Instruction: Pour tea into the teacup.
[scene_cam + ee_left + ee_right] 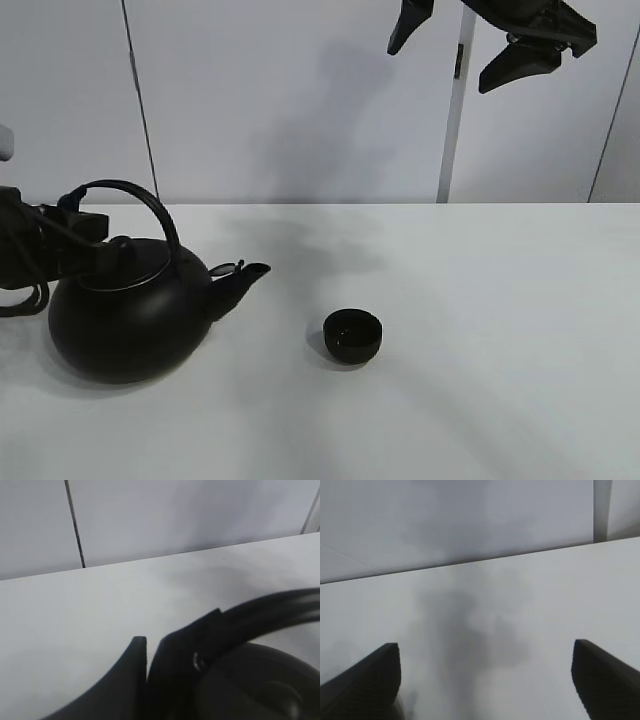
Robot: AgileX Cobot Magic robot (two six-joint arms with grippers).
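Note:
A small black teacup [352, 335] stands on the white table [500, 330], near the middle. Left of it sits a large round black kettle [130, 315] whose spout [245, 278] points toward the cup. My left gripper [88, 226] has come in from the left edge and is at the near-left end of the kettle's arched handle [140, 195]. In the left wrist view its jaws [148, 675] are pressed together on the handle [270, 607], above the kettle body [260, 680]. High over the table's back right, my right gripper [465, 45] hangs open and holds nothing [485, 680].
A white panelled wall [300, 100] with a dark seam and a pale vertical post [452, 130] closes off the back of the table. Bare tabletop lies to the right of the teacup and in front of it.

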